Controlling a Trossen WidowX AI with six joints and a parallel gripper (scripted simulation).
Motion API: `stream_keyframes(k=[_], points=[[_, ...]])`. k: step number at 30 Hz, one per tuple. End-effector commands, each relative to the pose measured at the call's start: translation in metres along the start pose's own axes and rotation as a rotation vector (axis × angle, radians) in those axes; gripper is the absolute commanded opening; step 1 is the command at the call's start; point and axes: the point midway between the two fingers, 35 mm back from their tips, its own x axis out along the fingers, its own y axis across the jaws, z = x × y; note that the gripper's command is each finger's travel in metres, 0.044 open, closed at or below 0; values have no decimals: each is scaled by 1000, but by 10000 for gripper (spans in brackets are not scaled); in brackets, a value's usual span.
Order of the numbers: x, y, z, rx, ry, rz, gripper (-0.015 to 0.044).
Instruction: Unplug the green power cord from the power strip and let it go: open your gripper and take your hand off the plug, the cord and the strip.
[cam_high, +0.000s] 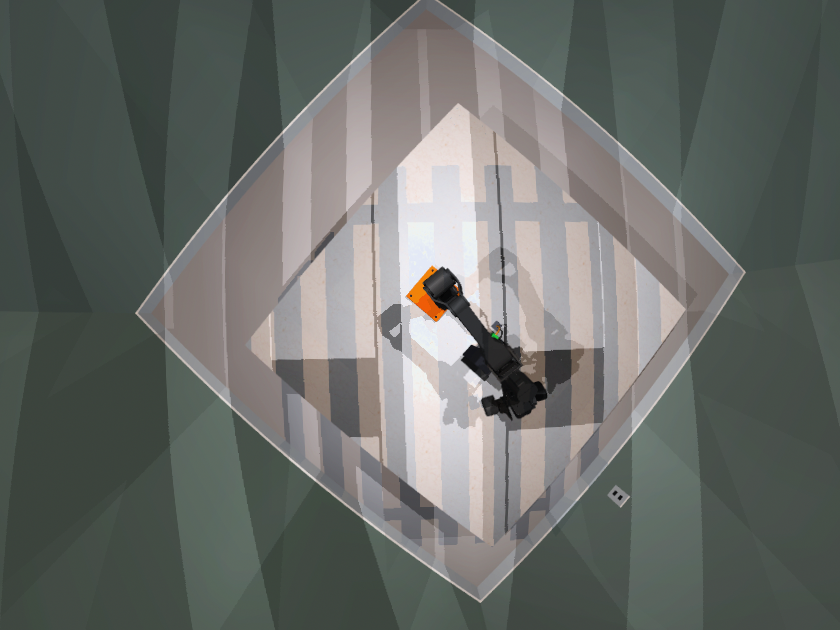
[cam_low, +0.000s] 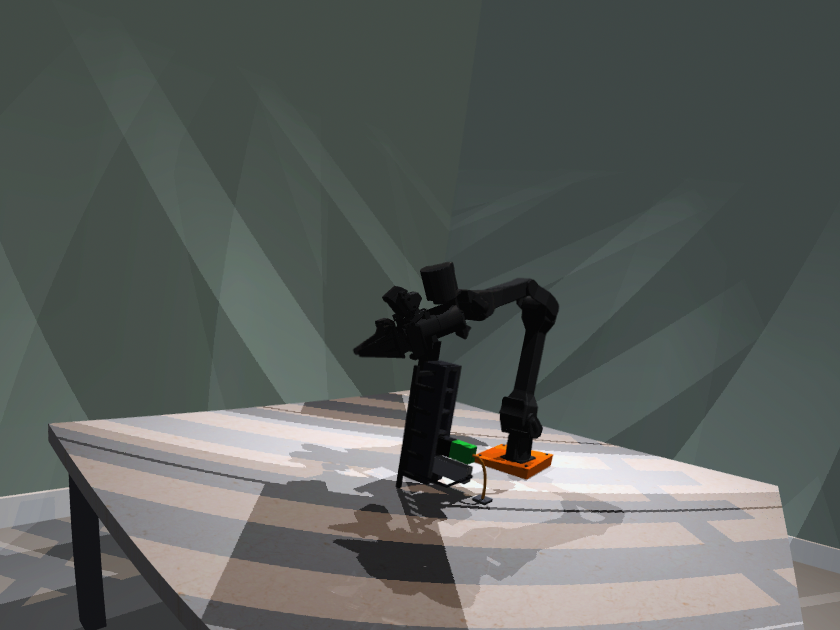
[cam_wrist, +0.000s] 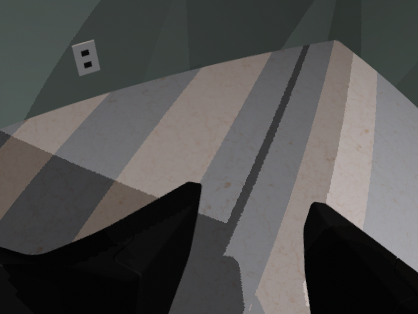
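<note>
The green plug sits low against the side of the black power strip, which stands upright. A dark part shows between plug and strip; how deep the plug sits cannot be told. A thin orange cord hangs from the plug to the table. My gripper is partly open and empty, high above the table, beyond the strip and well above the plug. It touches neither plug nor cord. In the overhead view my arm covers the strip, and the fingers are hard to make out.
My arm's orange base is near the plug. A small dark block lies at the cord's lower end. The striped table has its edge ahead in the wrist view, with a wall outlet beyond.
</note>
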Motion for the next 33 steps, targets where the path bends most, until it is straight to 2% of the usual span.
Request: stream_keyframes(k=[1, 5, 13, 17, 24, 27, 33], points=[[-11, 52, -21, -251, 68, 129, 160], [-23, 86, -44, -465, 121, 228, 160], [-45, 108, -109, -936, 299, 421, 160], [-66, 109, -149, -1238, 417, 590, 160], [-131, 67, -220, -1823, 685, 1050, 160], [-143, 58, -228, -1902, 722, 1149, 160], [-143, 58, -228, -1902, 722, 1149, 160]])
